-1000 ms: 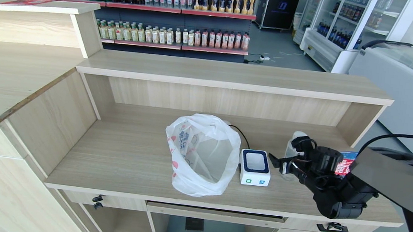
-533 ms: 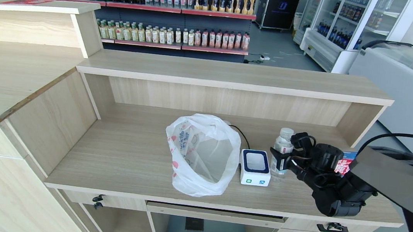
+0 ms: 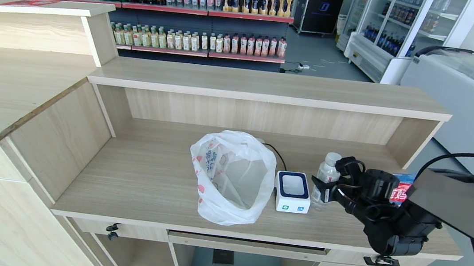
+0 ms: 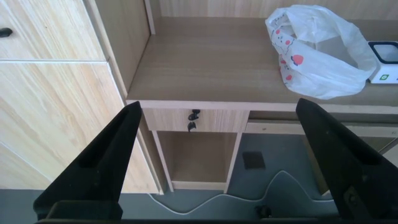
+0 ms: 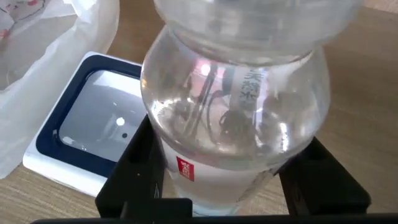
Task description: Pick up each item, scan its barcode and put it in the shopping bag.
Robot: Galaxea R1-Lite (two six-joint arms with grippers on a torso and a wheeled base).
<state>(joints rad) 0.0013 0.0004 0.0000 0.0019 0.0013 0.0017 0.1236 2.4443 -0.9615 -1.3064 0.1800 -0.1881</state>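
Observation:
My right gripper (image 3: 322, 191) is shut on a clear water bottle (image 3: 327, 172), which leans slightly just right of the barcode scanner (image 3: 292, 191). In the right wrist view the bottle (image 5: 236, 112) sits between the black fingers (image 5: 134, 180), with the scanner's glass window (image 5: 93, 134) close beside it. The white shopping bag (image 3: 232, 177) stands open to the left of the scanner. My left gripper (image 4: 217, 168) hangs open and empty higher than the counter's front edge (image 4: 205, 102).
A red and blue packet (image 3: 400, 191) lies on the counter behind my right arm. The scanner's cable (image 3: 274, 149) runs back behind the bag. The counter has a raised back wall (image 3: 265, 116) and side walls. Bare wood lies left of the bag (image 3: 143, 171).
The right gripper has closed on the bottle beside the scanner. It has moved slightly to the right, and the bottle now leans.

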